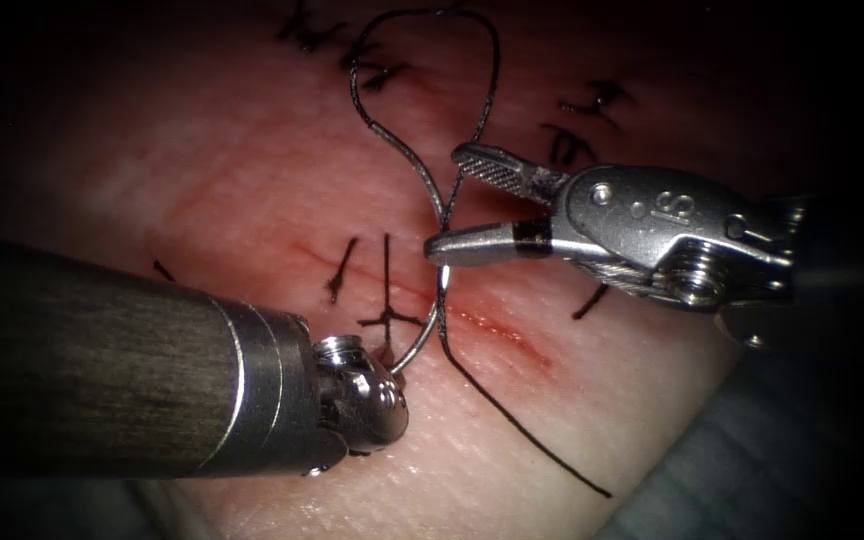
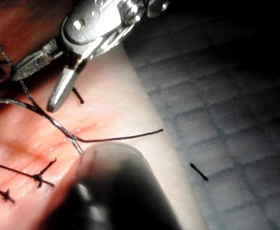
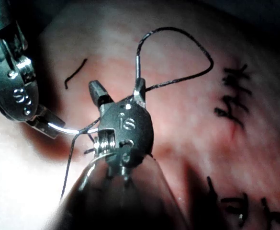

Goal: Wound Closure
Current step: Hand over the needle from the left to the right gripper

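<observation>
Currently the left claw [image 3: 46, 125] is seen pinching the needle [image 1: 424, 340] near one end of its curve; which end cannot be told. In the endoscope view those jaws are hidden behind the tool's wrist. The needle's visible arc rises from the left claw across the cut [image 1: 512, 335], just right of a tied stitch [image 1: 387, 320]. It appears to lie above the tissue [image 1: 282, 170] rather than in it.

The right claw [image 1: 447, 200] is held spread wide, gripping nothing. The thread [image 1: 492, 90] is seen passing between its two jaws. From there a large loop of thread is carried up over the tissue and back down toward the needle. A dark tail is laid from the cut toward the tissue's right edge.

Red fluid [image 1: 477, 320] is noted along the cut. Further tied stitches [image 1: 572, 145] are seen behind the right tool. A loose thread piece [image 1: 592, 300] is noted on the tissue below that tool.

A quilted cloth pad is seen beside the tissue, with a short thread scrap [image 2: 198, 171] on it.
</observation>
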Motion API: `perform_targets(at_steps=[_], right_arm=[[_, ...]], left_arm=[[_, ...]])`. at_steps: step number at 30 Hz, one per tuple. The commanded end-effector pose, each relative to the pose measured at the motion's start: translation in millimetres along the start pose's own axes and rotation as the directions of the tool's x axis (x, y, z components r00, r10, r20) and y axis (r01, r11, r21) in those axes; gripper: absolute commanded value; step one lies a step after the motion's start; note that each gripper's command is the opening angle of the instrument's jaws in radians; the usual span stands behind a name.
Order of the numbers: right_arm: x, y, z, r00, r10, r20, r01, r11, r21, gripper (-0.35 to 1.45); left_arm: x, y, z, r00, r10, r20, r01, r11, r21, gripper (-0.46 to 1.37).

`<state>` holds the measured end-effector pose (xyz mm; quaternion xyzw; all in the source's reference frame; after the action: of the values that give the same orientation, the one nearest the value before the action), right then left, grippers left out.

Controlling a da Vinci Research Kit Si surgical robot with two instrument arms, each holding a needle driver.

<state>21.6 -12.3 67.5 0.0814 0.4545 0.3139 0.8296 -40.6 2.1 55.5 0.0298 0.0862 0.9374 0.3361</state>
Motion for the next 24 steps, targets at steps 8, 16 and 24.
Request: perform_targets(at_steps=[8, 16, 24], right_arm=[[0.5, 0.3, 2.5, 0.992, 0.016, 0.124, -0.007, 0.998, -0.07, 0.82], [-0.8, 1.1, 4.6, 0.976, 0.009, 0.217, 0.013, 0.995, -0.098, 0.81], [-2.9, -0.1, 5.3, 0.957, -0.012, 0.291, 0.04, 0.995, -0.089, 0.79]], left_arm=[[0.0, 0.2, -0.4, 1.0, 0.004, -0.007, -0.004, 1.0, 0.004, -0.35], [0.1, 0.3, -0.6, 1.0, 0.012, -0.003, -0.012, 1.0, 0.009, -0.35], [0.3, 0.3, -0.7, 1.0, 0.013, 0.0, -0.013, 1.0, 0.011, -0.35]])
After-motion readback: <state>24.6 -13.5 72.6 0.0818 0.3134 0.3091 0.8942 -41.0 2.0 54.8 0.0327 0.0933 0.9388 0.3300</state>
